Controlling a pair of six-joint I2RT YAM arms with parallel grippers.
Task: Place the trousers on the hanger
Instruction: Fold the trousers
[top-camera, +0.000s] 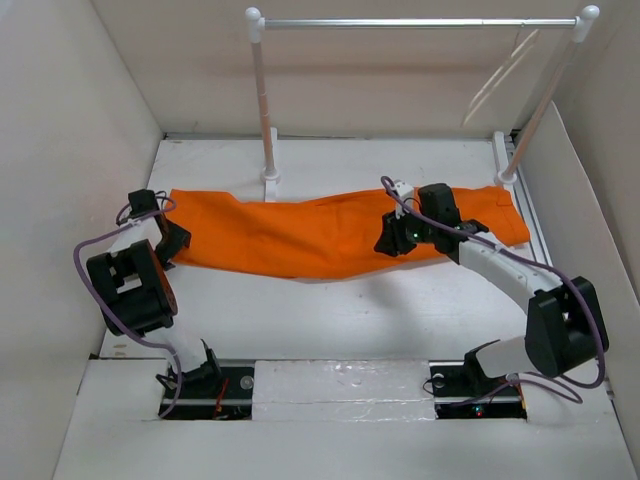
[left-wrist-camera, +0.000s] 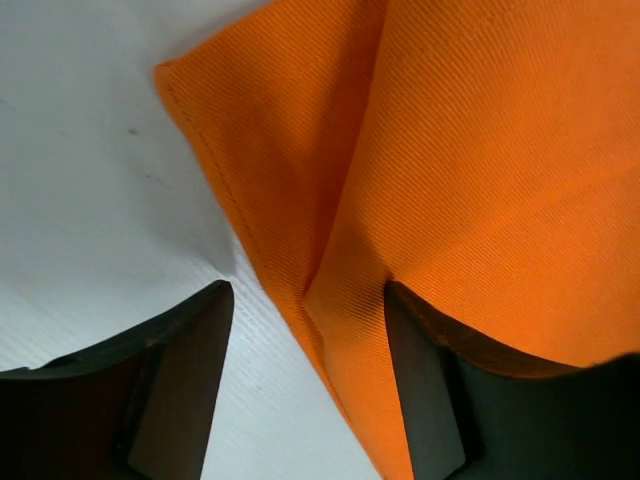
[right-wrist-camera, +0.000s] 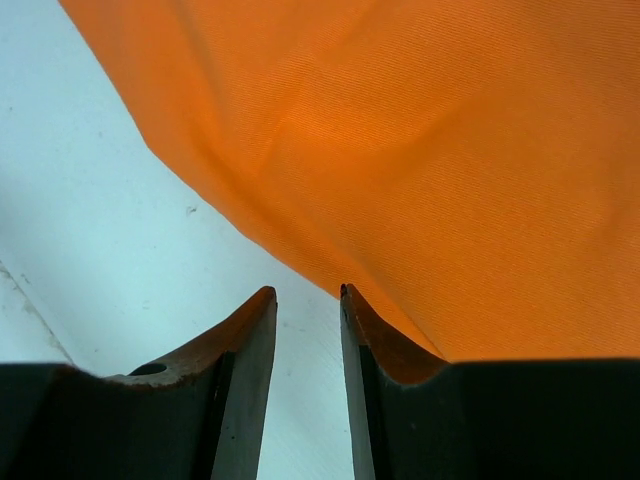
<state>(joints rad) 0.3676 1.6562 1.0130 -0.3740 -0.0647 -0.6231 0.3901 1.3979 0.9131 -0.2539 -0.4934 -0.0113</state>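
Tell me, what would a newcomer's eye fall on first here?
The bright orange trousers lie stretched across the white table, the strongest colour by far. The left gripper is at their left end, the right gripper over their right half. At the back right, the pale hanger hangs from the rack.

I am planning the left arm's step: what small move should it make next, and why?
Probably close the left fingers on the trousers: they stand apart, with a fold of the cloth between them, not yet pinched.
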